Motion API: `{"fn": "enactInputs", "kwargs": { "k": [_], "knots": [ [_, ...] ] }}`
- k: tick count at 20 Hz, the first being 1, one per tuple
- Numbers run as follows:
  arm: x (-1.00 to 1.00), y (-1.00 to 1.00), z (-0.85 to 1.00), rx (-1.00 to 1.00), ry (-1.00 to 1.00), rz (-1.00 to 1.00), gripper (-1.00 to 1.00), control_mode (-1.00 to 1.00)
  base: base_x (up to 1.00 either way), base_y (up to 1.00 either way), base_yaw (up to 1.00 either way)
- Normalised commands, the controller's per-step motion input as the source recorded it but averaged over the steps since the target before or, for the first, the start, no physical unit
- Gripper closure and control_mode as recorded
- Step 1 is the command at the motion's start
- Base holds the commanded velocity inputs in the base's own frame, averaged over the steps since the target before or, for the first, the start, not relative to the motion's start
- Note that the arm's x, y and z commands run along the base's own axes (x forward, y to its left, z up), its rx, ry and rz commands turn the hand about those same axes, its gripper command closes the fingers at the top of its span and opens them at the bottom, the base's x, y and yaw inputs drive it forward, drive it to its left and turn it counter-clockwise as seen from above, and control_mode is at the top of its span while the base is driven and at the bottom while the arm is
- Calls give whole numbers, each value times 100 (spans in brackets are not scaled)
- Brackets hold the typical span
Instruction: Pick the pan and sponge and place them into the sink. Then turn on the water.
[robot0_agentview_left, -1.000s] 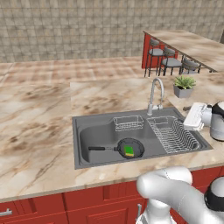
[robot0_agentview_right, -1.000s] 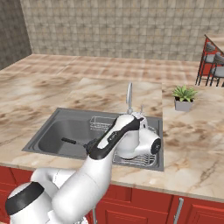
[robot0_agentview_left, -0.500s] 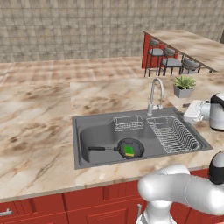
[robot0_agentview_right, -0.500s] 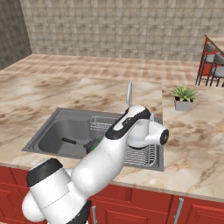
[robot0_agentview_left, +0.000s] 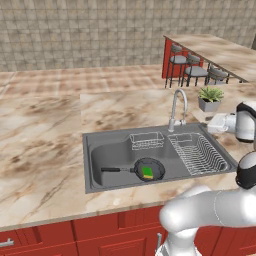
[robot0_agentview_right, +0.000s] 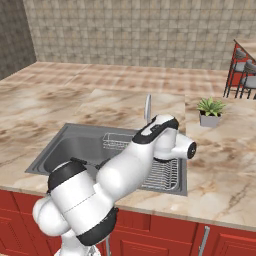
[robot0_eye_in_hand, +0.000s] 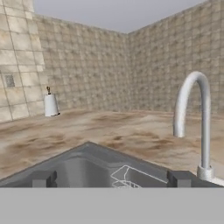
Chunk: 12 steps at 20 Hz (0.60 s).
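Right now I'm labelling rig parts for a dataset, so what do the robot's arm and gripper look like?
The arm is built of glossy white rounded segments with dark bands at the joints, thick at the base and slimmer toward the wrist. No cables or markings are visible. The gripper ends in two small dark, blocky finger tips.
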Motion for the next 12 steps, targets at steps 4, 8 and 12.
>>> {"fn": "enactInputs", "kwargs": {
  "k": [4,8,12],
  "knots": [
    [25,-14,-21,10,2,2,-100,-100,0,0,0],
    [27,-12,-19,10,1,2,-100,-100,0,0,0],
    [26,-5,-12,10,0,2,-100,-100,0,0,0]
  ]
}}
